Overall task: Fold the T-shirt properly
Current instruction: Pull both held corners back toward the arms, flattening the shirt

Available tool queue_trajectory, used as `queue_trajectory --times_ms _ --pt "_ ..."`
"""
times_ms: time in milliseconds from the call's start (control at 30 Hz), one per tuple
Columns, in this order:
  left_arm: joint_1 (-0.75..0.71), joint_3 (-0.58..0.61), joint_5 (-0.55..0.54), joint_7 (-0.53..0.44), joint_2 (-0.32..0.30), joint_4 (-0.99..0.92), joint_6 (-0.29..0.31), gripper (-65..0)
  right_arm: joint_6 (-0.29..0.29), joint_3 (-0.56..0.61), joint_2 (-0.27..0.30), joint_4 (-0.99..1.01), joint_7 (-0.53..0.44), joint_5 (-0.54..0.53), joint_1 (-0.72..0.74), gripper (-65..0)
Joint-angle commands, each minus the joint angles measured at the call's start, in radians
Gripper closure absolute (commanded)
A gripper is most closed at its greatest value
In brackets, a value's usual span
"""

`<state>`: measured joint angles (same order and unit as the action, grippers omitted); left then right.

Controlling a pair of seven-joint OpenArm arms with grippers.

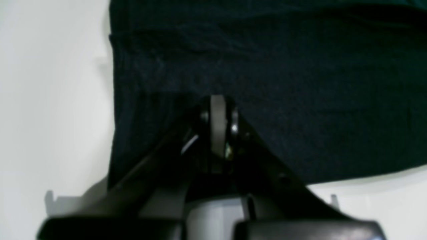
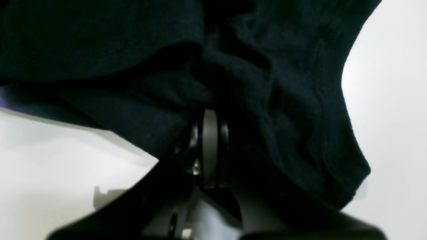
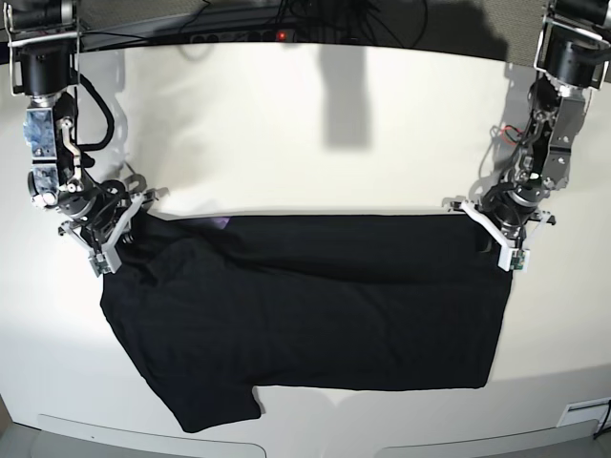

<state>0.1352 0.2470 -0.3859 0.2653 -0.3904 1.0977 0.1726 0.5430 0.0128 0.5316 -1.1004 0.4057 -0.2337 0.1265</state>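
White table (image 3: 305, 124), cables along its far edge; one garment laid across the near half.

Left end effector (image 3: 504, 232): on the scene's right, jaws together and clamped on the far right corner of the T-shirt (image 3: 305, 305). Its wrist view shows the closed end effector (image 1: 218, 100) with black cloth (image 1: 267, 83) running flat away from it and a straight side edge against the white surface. Grip looks clean, on one neat edge.

Right end effector (image 3: 107, 232): on the scene's left, jaws together and clamped on the far left corner. Its wrist view shows the closed end effector (image 2: 209, 115) buried in bunched, rumpled cloth (image 2: 283, 110); how many layers are caught cannot be told.

T-shirt: black, plain side up, spread wide between the two arms; far edge pulled straight, a sliver of purple (image 3: 221, 221) showing at that edge near the left. A sleeve (image 3: 215, 410) juts at the near left; the right side ends in a straight vertical edge.

Step in hand, by judgement: drawing the far edge away to pull the shirt flat and straight.

Handling notes:
- Move both arms together at equal height and pace, so the held edge stays taut and parallel.
- Avoid pulling outward; the left-side bunching may slip or drag the body askew.
- Lay the held edge squarely on the table before letting go.
- Expect the near-left sleeve to need tucking.
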Motion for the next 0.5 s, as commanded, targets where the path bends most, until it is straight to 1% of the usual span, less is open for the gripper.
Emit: queue_trajectory --times_ms 0,133,267,467 --pt "-0.014 -0.003 0.022 0.054 -0.014 0.002 0.003 0.0 -0.001 -0.007 0.031 -0.002 0.034 0.03 -0.009 0.0" --pt "-0.076 -0.003 0.048 0.047 -0.022 0.002 0.005 0.0 0.004 -0.007 0.068 -0.024 0.009 0.012 -0.093 0.0" --pt "-0.149 -0.003 0.047 0.019 -0.038 0.005 0.007 0.0 0.003 -0.007 0.101 -0.075 -0.017 -0.041 -0.21 0.0" --pt "-0.287 -0.005 0.044 -0.007 -0.082 0.066 0.007 0.0 0.003 -0.028 0.113 -0.172 -0.035 -0.066 -0.383 0.0"
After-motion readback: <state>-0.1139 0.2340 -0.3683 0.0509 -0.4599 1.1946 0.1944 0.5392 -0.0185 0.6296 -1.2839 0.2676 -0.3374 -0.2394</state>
